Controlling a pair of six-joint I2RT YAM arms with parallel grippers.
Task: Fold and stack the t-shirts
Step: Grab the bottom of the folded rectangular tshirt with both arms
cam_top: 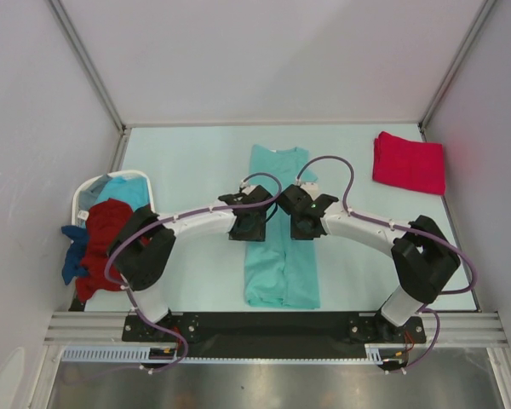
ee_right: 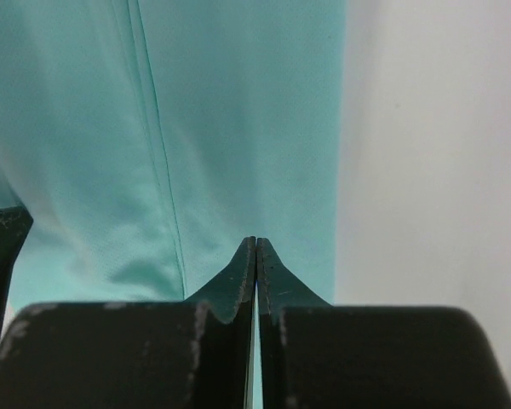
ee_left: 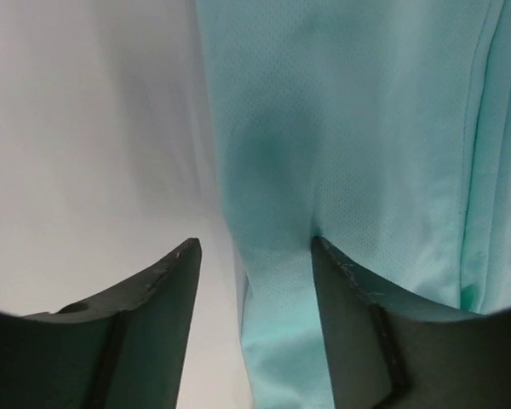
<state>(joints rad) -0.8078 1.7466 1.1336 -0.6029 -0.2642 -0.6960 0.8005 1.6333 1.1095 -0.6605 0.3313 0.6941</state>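
Note:
A light teal t-shirt (cam_top: 281, 260) lies folded into a long strip down the middle of the table. My left gripper (cam_top: 249, 228) is at the strip's left edge. In the left wrist view its fingers (ee_left: 255, 247) stand open, with the cloth's edge (ee_left: 272, 341) running up between them. My right gripper (cam_top: 305, 227) is at the strip's right side. In the right wrist view its jaws (ee_right: 255, 243) are pressed together on the teal cloth (ee_right: 238, 128), just inside its right edge. A folded pinkish-red t-shirt (cam_top: 409, 162) rests at the back right.
A white laundry basket (cam_top: 85, 196) stands at the left with a dark red shirt (cam_top: 106, 234), a blue one (cam_top: 72, 260) and a light blue one (cam_top: 129, 192) spilling from it. Grey walls close in the table on three sides.

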